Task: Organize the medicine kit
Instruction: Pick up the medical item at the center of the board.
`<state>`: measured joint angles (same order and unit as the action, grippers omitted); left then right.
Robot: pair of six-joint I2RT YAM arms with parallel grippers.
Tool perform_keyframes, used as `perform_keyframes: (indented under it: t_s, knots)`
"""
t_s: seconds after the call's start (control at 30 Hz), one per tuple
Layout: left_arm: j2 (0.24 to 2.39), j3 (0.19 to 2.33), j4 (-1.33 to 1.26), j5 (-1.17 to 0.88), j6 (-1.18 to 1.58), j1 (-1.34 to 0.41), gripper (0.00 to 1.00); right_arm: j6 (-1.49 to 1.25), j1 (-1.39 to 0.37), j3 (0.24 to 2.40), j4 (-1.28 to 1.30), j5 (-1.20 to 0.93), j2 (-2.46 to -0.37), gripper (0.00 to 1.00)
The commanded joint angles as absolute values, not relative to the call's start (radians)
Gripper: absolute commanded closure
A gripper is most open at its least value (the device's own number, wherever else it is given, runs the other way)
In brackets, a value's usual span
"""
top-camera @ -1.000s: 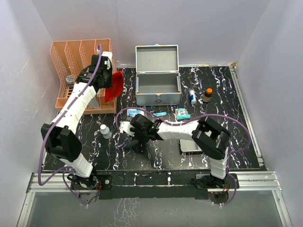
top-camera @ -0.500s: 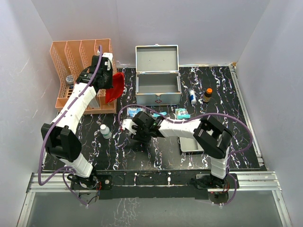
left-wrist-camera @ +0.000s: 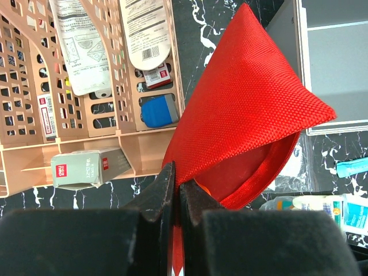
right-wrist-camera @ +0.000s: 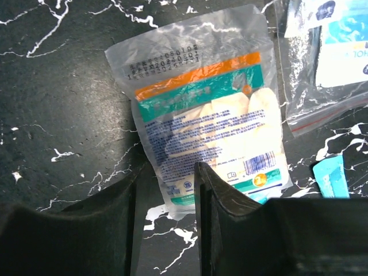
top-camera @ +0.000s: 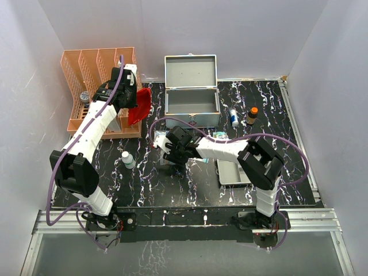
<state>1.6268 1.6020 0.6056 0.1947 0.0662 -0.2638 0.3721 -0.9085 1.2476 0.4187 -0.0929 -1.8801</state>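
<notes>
Medicine kit (top-camera: 191, 106) stood in the upper middle of the overhead view with its lid thrown back, and what showed of the box inside was bare grey. The step in hand looked like gathering loose supplies for it, two at once. The left claw (left-wrist-camera: 177, 179) was pressed together on the lower edge of the red pouch (left-wrist-camera: 241, 115). The pouch was held up beside the orange rack (left-wrist-camera: 34, 86) at the upper left of the overhead view, just left of the case. The right claw (right-wrist-camera: 168, 175) was low over the table (right-wrist-camera: 63, 86) at the centre of the overhead view, partly spread. Its fingers (right-wrist-camera: 215, 201) straddled the bottom end of a clear packet (right-wrist-camera: 213, 115) that lay flat; whether the pads touched the film I could not tell. Next, I judged, that claw needed to close on the thin edge and lift without the slippery bag sliding out, then carry it up the frame to the open case. The pouch needed only a short move rightward over the box rim.
</notes>
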Motion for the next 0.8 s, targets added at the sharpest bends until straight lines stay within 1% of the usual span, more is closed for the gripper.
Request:
perform_keyframes:
  t_s: [0.0,0.43,0.77]
  knots:
    - [1.568,1.594,0.596,0.182,0.077,-0.259,1.00,0.396,-0.890,1.292,0.410,-0.106,-1.841,0.66]
    - [1.571,1.590,0.594,0.178,0.079,-0.259,1.00,0.398,-0.876,1.266,0.408,-0.219,-1.859,0.65]
    - [1.574,1.579,0.583,0.168,0.089,-0.258,1.00,0.395,-0.884,1.144,0.394,-0.185,-1.924,0.66]
